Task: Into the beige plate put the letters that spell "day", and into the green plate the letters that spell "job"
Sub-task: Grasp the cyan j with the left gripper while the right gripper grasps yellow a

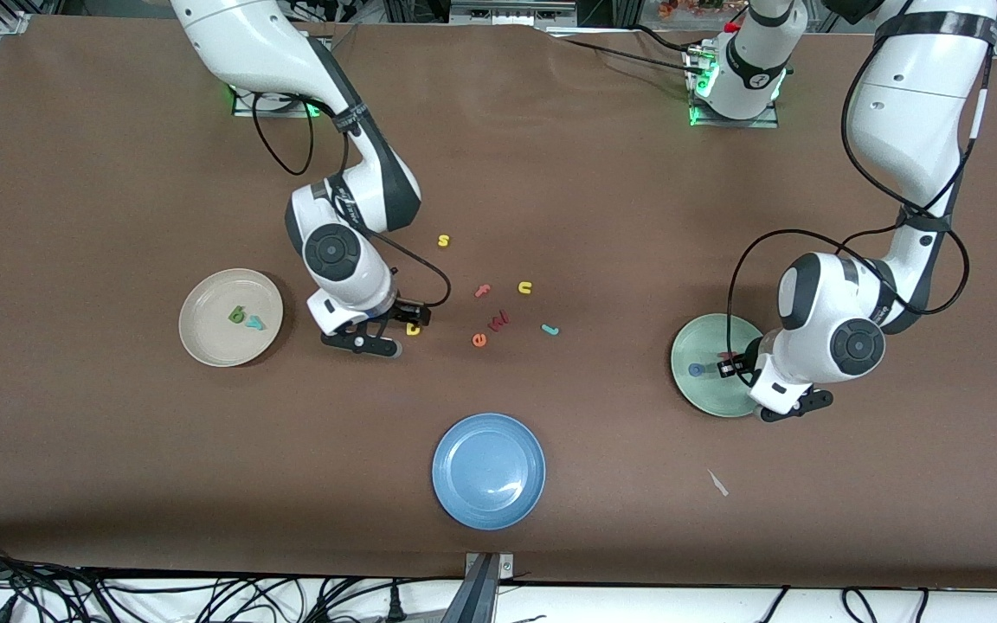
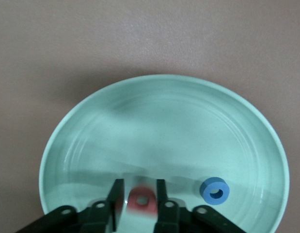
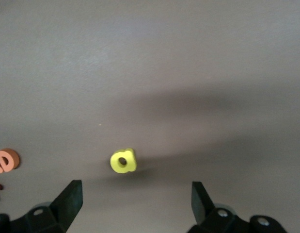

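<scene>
The left gripper (image 2: 138, 194) is positioned low over the green plate (image 1: 706, 394), a round, pale mint, shallow dish toward the left arm's end of the table. Its fingers (image 2: 115, 191) are set narrowly apart, and a pinkish-red foam letter (image 2: 141, 203) with a small hole is seen between them, blurred; whether it is gripped cannot be told. A small blue ring "o" (image 2: 214, 190) lies in the same plate, just beside the red letter.

The right gripper (image 3: 135, 194) is held over the bare table with its fingers spread wide and nothing grasped. A yellow round-bowled "a" (image 3: 123, 160) lies on the brown table (image 1: 118, 450) between the fingertips, apart from both.

The beige plate (image 1: 204, 333), cream and shallow, sits toward the right arm's end; a dark green stem-and-bowl letter (image 1: 237, 315) and a teal "y" (image 1: 254, 324) lie in it, close together. A teal hook-shaped "j" (image 1: 550, 330) rests on the table between the arms, near an orange "e" (image 1: 479, 340), a pink "f" (image 1: 483, 291), a yellow "u" (image 1: 525, 287) and a yellow "s" (image 1: 443, 240). A blue plate (image 1: 488, 470) sits nearest the front camera.
</scene>
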Motion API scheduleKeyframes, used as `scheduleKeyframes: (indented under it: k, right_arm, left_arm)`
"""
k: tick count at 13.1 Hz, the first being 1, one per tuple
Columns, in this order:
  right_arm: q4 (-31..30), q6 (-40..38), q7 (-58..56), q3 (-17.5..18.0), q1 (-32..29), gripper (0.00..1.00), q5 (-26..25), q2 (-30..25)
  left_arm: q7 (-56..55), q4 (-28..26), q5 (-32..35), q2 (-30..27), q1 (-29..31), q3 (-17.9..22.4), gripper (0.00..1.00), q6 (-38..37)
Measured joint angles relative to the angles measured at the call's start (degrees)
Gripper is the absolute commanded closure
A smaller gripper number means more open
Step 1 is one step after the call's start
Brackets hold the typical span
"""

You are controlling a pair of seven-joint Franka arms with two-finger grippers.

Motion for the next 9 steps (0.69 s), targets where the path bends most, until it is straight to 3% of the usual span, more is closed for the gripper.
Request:
scheduleKeyframes:
  k: [5,9]
  right_arm:
    - [0.4,4.2,0.0,1.2,0.6,0.12,0.0,3.7]
    - [0.4,5.0,0.0,1.3,0.8,0.28,0.0,4.6]
  left_arm:
    - [-0.4,2.5,0.0,-2.3,-0.3,-1.7,0.0,-4.6]
    - [-18.8,2.7,0.0,-4.4,-3.7,-6.3,0.0,-6.2]
